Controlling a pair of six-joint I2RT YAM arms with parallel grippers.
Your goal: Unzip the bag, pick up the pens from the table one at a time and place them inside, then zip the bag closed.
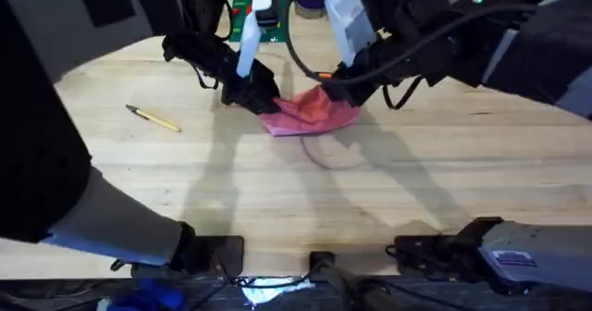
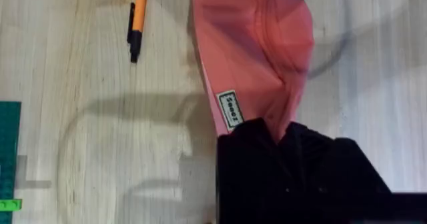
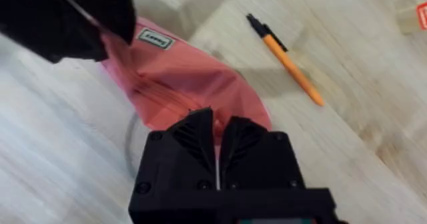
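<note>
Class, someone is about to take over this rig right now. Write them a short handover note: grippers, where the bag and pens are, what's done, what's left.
Left gripper: shut on one end of the pink bag.
Right gripper: shut on the bag's other end.
Bag is held up above mid-table; whether the zipper is open is unclear.
Orange pen lies beside the bag; tan pen lies apart, toward the left arm's side.
Done: bag gripped.
Left: unzip if needed, load both pens, zip shut.

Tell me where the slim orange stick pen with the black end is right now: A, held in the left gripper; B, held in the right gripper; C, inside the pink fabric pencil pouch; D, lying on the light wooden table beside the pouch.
D: the slim orange stick pen with the black end lies flat on the light wooden table beside the pink fabric pencil pouch, while both the left gripper and the right gripper are closed on the pouch's fabric.
</note>
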